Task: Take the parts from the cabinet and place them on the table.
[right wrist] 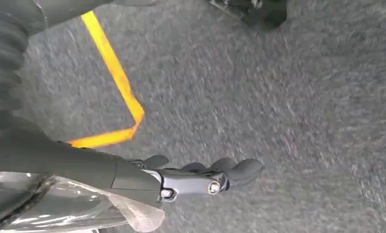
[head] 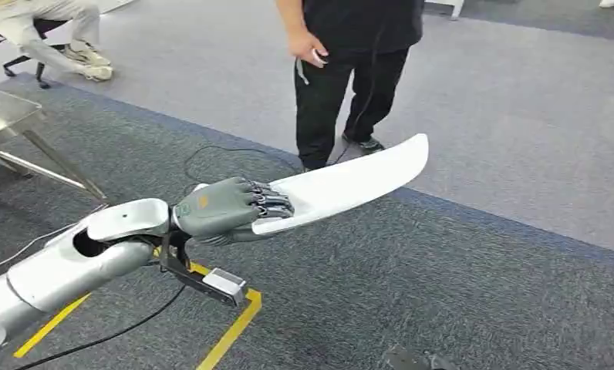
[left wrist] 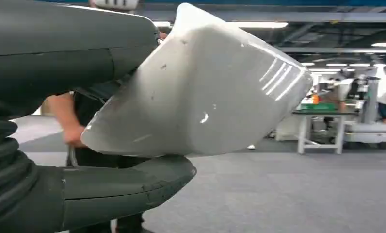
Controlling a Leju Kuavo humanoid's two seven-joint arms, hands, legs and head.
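Gripping one end of a long white part (head: 350, 183), the left hand (head: 225, 208) holds it over grey carpet (head: 443, 293), the right hand (right wrist: 201, 179) hanging with nothing in its loosely spread fingers.

Our left arm (head: 80, 258) reaches forward, its hand (head: 219, 208) gripping a white part (head: 350, 181); our right hand (right wrist: 191, 177) hangs, fingers (right wrist: 239, 170) loosely curled.

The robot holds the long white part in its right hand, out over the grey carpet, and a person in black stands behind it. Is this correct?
Not quite: the left hand holds the long white part, as the head view shows. The rest is right: it is over the grey carpet, with the person in black behind.
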